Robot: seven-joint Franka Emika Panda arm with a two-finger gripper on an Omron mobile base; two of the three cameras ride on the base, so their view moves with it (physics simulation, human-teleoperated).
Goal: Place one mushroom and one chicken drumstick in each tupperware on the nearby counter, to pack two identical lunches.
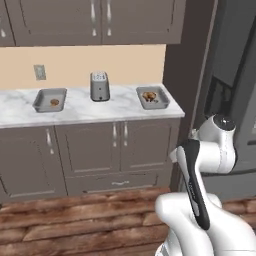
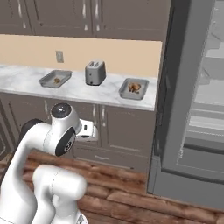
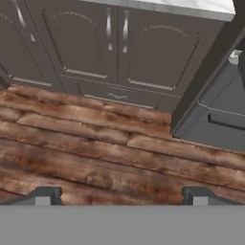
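Grey rectangular tupperware trays sit on your white marble desk, flanking the silver toaster, well apart from your dark fingers, spread wide, empty, over the wooden floor. No legible writing.

Base views share counter; hand view perhaps floorward.
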